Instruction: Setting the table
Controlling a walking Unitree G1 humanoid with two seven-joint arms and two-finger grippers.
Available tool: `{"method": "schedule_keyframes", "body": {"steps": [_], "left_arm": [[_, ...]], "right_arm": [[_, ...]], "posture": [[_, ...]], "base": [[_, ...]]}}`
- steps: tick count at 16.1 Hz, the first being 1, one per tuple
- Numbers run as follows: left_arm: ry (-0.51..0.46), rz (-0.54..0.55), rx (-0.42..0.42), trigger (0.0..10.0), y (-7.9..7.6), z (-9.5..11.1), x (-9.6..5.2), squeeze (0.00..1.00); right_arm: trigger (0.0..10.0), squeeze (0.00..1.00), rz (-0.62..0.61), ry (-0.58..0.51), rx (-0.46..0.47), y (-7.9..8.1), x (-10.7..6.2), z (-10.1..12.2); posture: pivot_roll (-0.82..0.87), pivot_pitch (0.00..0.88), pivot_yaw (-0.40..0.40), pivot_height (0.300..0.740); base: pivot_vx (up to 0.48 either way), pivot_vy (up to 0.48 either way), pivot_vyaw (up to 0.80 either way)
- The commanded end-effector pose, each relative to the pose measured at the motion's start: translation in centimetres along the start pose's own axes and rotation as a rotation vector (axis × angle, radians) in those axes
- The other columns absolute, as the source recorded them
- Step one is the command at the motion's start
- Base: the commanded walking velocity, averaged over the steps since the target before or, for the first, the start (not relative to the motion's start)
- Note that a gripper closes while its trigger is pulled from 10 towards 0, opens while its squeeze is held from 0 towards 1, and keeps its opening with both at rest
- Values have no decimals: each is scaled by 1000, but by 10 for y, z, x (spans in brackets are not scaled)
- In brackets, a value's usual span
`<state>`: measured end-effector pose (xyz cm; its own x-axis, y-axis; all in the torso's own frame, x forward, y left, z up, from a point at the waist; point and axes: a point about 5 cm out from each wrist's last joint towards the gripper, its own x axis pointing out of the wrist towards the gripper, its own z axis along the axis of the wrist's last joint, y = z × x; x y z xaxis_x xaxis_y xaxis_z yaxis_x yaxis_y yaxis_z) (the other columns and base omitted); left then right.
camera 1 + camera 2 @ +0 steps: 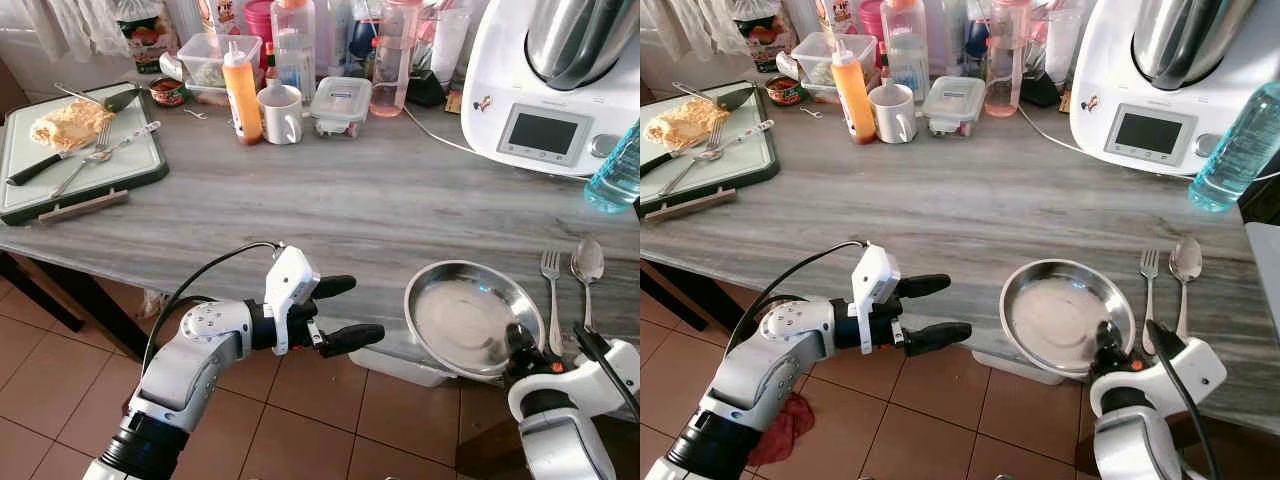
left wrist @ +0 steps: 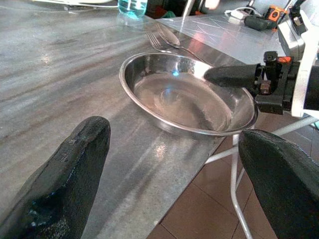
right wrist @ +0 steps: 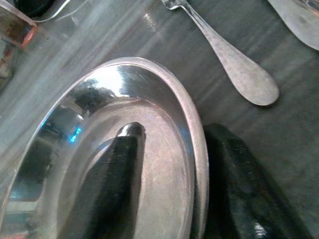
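1. My right gripper [image 3: 169, 164] has its fingers open around the near rim of the steel plate [image 1: 460, 315]: one finger lies inside the bowl, the other sits outside under the rim, as my right wrist view shows.
2. My left gripper [image 1: 335, 313] hangs off the table's front edge, lower centre of the left eye view, fingers spread apart and holding nothing. It points toward the plate and is apart from it.
3. Plate location: lower right of the left eye view, on the grey wood-grain table [image 1: 330, 200], with its near rim overhanging the front edge.
4. Progress, as I judge it: a fork [image 1: 551, 295] and a spoon [image 1: 586, 275] already lie just beside the plate on its right. The plate is down and I am not gripping it, but it looks too close to the edge.
5. Remaining, as I judge it: seat the plate fully on the table, and add a cup or knife if required. More cutlery lies on the tray [image 1: 140, 165] at upper left; a white mug [image 1: 281, 112] stands at upper centre.
6. Orientation: the plate is round, open side up, so it has no long axis. The fork and spoon run parallel, handles toward me, tines and bowl pointing toward the top of the frame.
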<state>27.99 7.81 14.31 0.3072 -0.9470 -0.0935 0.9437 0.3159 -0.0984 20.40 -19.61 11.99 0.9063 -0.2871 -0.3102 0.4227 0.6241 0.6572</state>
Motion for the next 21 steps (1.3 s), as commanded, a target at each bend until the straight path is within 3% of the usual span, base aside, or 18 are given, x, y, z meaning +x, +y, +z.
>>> {"method": "schedule_keyframes", "body": {"steps": [1,21], "left_arm": [[15,-22,7,10000,-4,-1,1,0],[19,-18,2,10000,-8,4,-2,0]], "right_arm": [[10000,1000,-40,31,79,-1,2,-13],[10000,1000,-24,-45,83,5,21,-3]], "posture": [[-26,123,22,714],[-11,142,27,714]], "base": [[0,0,0],[0,0,0]]}}
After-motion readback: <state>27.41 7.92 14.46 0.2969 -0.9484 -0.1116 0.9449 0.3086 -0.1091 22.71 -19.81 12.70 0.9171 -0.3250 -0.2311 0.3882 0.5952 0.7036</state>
